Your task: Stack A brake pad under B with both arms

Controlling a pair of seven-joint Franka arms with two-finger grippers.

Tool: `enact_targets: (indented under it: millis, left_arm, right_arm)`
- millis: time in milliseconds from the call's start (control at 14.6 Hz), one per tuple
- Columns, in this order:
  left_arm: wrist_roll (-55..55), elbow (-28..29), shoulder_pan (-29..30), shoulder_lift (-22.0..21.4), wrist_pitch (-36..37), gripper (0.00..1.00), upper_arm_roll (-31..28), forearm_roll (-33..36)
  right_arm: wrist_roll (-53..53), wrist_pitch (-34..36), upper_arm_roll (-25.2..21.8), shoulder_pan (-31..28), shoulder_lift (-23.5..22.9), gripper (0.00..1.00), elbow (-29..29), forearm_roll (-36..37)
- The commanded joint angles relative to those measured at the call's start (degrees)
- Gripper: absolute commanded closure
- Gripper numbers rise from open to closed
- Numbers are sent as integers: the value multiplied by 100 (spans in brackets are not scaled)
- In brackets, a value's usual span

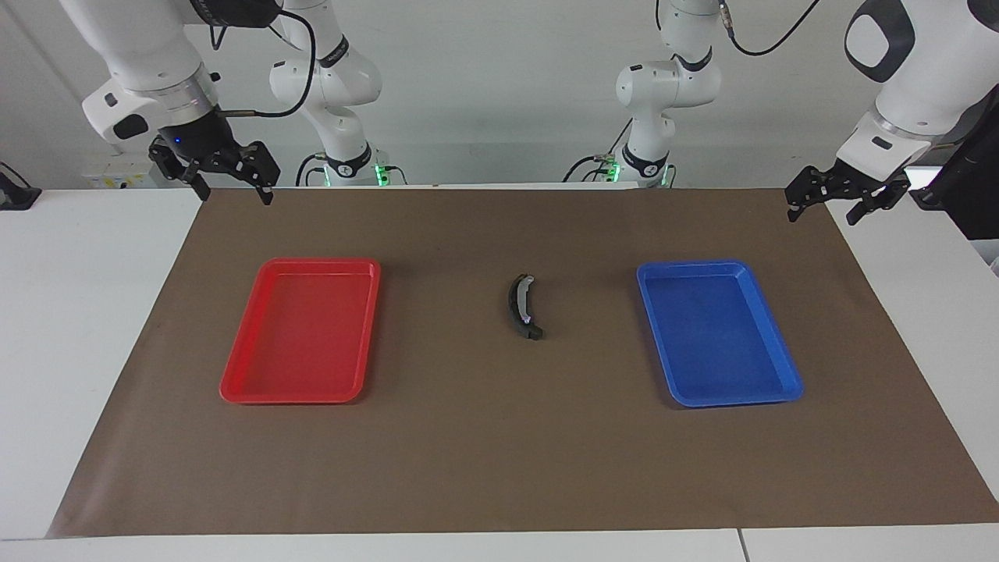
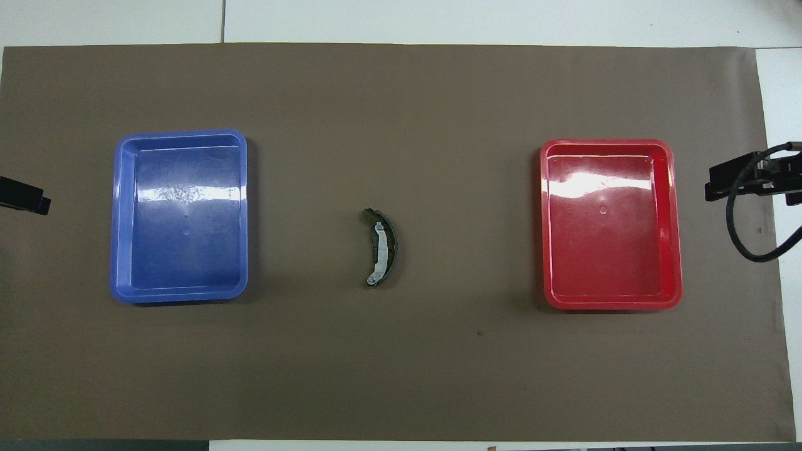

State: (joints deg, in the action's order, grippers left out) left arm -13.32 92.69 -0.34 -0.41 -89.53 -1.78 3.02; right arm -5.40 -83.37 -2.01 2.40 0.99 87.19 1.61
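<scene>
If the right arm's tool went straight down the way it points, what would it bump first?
Probably only the brown mat: the right tool hangs over its side edge, clear of the red tray, though depth is unclear.

I'm working in what looks like a robotics lab: two white arms on fixed bases with trailing cables stand against a plain white wall. A white table (image 1: 94,328) carries a brown mat (image 1: 499,453) with a red tray (image 1: 234,389) and a blue tray (image 1: 788,390).
</scene>
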Motion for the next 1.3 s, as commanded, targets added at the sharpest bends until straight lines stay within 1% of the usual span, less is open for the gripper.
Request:
enact_targets:
  millis: [0, 274, 617, 754, 1234]
  left_arm:
    - [425, 64, 69, -38, -38, 0, 326, 41]
    - [488, 187, 52, -91, -99, 0, 371, -47]
    - [471, 188, 17, -91, -100, 1, 371, -196]
    - [471, 170, 52, -82, -109, 1, 363, -415]
    - [427, 205, 17, -91, -205, 0, 345, -416]
  right_arm:
    - [154, 76, 17, -29, -20, 0, -62, 76]
    - [242, 85, 17, -29, -11, 0, -36, 67]
    - [242, 85, 17, -29, 6, 0, -18, 67]
    - [233, 85, 17, -29, 6, 0, -18, 67]
    - [233, 85, 17, -29, 6, 0, -18, 58]
